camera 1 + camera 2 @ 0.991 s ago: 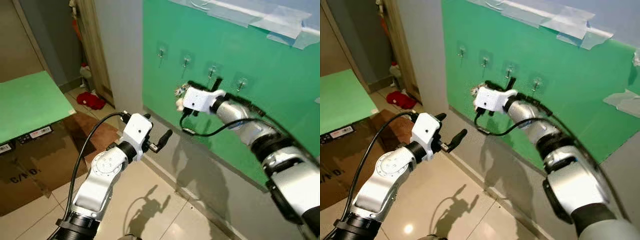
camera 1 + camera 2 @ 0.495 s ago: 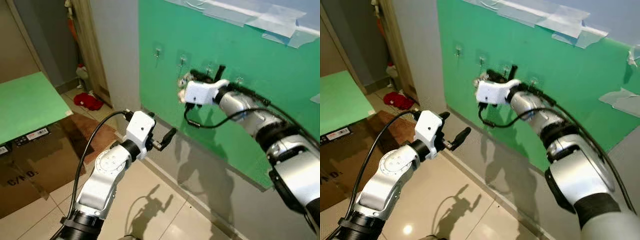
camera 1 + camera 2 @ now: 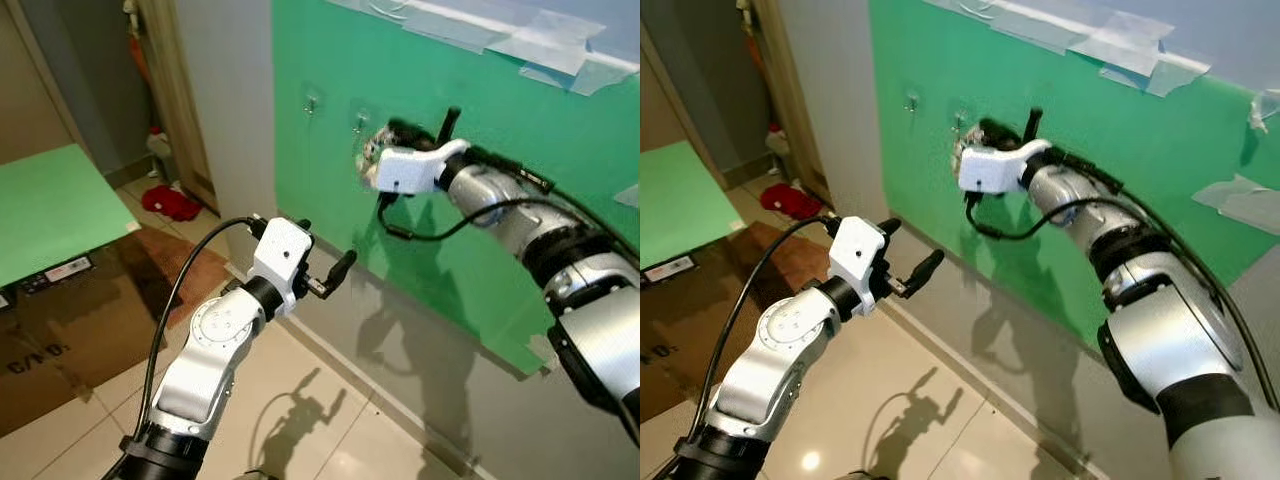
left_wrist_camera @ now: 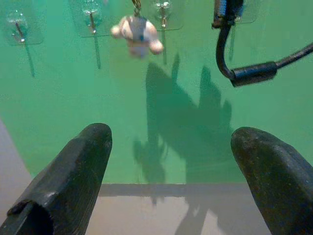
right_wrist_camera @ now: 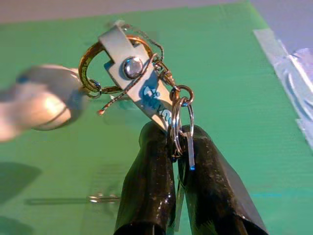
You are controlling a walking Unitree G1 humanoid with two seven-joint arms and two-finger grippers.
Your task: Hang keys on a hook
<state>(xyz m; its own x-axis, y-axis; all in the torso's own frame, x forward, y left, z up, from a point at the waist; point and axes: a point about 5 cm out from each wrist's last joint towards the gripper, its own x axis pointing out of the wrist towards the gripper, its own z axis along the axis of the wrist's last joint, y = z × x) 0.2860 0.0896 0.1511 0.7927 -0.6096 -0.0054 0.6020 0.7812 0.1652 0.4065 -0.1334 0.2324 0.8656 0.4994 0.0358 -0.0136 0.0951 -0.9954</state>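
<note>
The keys (image 5: 146, 93), with a pale plush charm (image 4: 137, 35), are pinched between the pressed-together fingers of the right gripper (image 5: 177, 152) at the row of hooks (image 4: 91, 19) on the green wall panel (image 3: 500, 240). The left gripper (image 4: 171, 166) hovers lower, near the panel, fingers spread with nothing between them, while a black cable (image 3: 440, 232) droops beneath the right wrist.

Right arm outstretched, right pincer (image 5: 177, 161) clamped tight, left pincer (image 4: 171, 171) spread, hovering
</note>
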